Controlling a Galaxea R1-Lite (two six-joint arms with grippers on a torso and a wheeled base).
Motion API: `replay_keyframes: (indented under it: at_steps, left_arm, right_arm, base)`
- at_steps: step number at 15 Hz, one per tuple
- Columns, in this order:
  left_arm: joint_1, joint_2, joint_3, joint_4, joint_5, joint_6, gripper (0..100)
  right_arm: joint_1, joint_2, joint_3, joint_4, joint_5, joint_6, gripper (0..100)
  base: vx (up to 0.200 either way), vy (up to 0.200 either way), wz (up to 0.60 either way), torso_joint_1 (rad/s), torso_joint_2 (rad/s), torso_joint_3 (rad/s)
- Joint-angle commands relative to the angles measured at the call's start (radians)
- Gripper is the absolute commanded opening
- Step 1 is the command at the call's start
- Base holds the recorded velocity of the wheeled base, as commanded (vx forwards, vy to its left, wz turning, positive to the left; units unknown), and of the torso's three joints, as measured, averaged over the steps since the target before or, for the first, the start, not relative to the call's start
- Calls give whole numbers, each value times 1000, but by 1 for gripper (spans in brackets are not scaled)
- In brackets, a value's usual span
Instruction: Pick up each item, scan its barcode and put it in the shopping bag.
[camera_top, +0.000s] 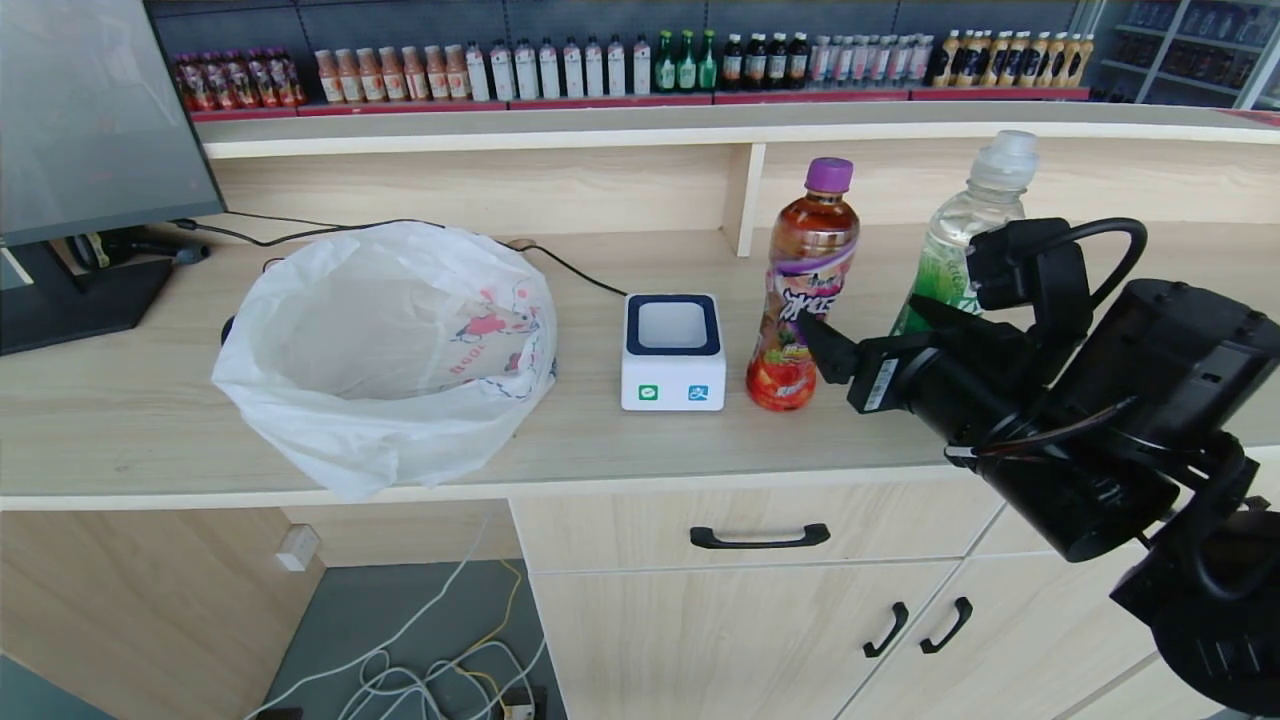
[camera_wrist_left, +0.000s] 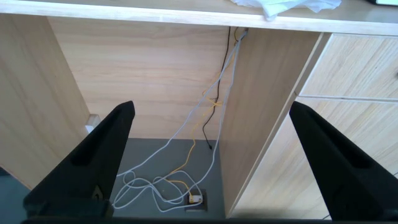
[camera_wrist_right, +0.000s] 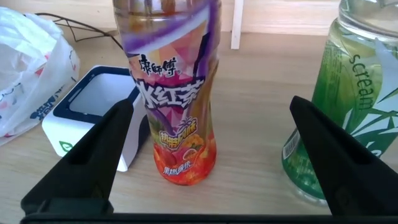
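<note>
**Q:** Which step of the task is in hand?

**A:** The first pick, I judge. The right gripper (camera_wrist_right: 211, 106) is level with the tea bottle (camera_top: 805, 285). Its two black fingers are spread wide and hold nothing, and the bottle stands ahead in the gap between them, apparently untouched. It is upright on the counter (camera_top: 600, 440), just right of the scanner (camera_top: 672, 350).

**Q:** What does the next move call for?

**A:** Probably easing forward until the bottle sits between the fingers, then closing on its narrow waist without tipping it. After that, the barcode has to face the scanner's window.

**Q:** And the other arm?

**A:** The left gripper (camera_wrist_left: 211, 106) hangs below the counter edge, with its fingers wide apart and empty. It faces an open bay with loose cables (camera_wrist_left: 168, 180) on the floor.

**Q:** What about the containers?

**A:** The shopping bag (camera_top: 385, 350) is white plastic and sits open-mouthed at the left of the counter, with no item visible inside. The tea bottle has a purple cap and is nearly full of amber drink. A clear bottle (camera_top: 965, 240) with a green label stands to its right and slightly farther back, holding clear liquid.
</note>
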Motion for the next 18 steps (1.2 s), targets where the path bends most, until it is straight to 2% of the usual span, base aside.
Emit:
replay_keyframes:
  at_steps: [1, 11, 18]
  left_arm:
    - [0, 0, 0, 0, 0, -1, 100]
    - [0, 0, 0, 0, 0, -1, 100]
    - [0, 0, 0, 0, 0, 1, 100]
  right_arm:
    - [8, 11, -3, 0, 0, 0, 100]
    - [17, 99, -73, -7, -1, -17, 100]
    - [17, 186, -175, -3, -30, -17, 100]
  base:
    - [0, 0, 0, 0, 0, 0]
    - [0, 0, 0, 0, 0, 0]
    - [0, 0, 0, 0, 0, 0]
